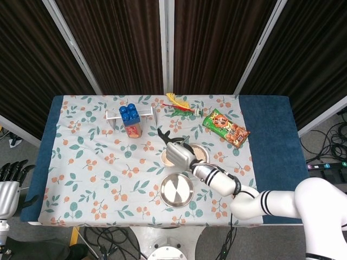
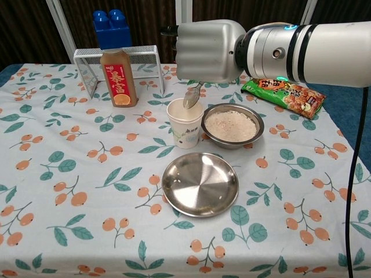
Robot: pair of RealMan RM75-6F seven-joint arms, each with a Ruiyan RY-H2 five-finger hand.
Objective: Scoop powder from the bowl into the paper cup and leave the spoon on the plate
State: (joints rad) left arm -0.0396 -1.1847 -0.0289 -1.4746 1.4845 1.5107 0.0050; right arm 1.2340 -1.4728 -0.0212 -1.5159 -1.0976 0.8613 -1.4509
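Apparently we are mid-transfer: our right hand (image 2: 211, 51) grips the one spoon (image 2: 191, 98), its tip hanging just above the single paper cup (image 2: 185, 123). One bowl (image 2: 232, 125) beside it holds powder; one plate (image 2: 200, 184) lies bare, awaiting the spoon. Our left hand (image 1: 10, 187) rests off-table, fingers apart, holding nothing.

Right hand (image 2: 210, 51) with smooth silver-grey casing and black fingers, right arm (image 2: 313, 53) glossy white with black bands and a teal ring, left hand (image 1: 10, 187) grey with black fingers
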